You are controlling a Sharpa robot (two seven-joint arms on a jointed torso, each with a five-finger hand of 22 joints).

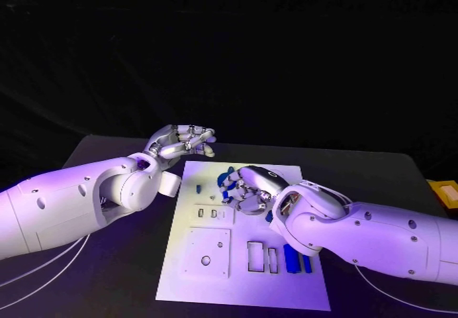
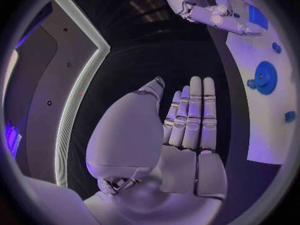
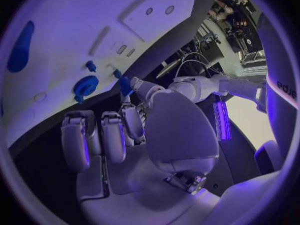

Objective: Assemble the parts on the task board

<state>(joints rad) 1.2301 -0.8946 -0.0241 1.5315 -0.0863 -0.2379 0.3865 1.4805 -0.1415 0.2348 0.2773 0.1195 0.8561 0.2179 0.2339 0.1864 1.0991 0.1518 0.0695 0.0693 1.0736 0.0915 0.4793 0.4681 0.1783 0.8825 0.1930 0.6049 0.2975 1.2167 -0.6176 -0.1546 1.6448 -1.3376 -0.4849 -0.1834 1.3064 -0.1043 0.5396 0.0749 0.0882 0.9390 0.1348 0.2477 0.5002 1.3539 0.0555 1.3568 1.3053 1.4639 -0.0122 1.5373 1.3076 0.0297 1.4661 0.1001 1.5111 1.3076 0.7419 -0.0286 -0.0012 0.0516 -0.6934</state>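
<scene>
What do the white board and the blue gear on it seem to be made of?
The board looks like rigid matte plastic, possibly painted metal: flat, white, with clean cut-out slots and no glare. The gear looks like moulded or printed plastic: even blue colour, dull surface, crisp teeth. Neither can be settled from looks alone.

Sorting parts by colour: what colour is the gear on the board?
Blue; the gear shows best in the left wrist view.
</scene>
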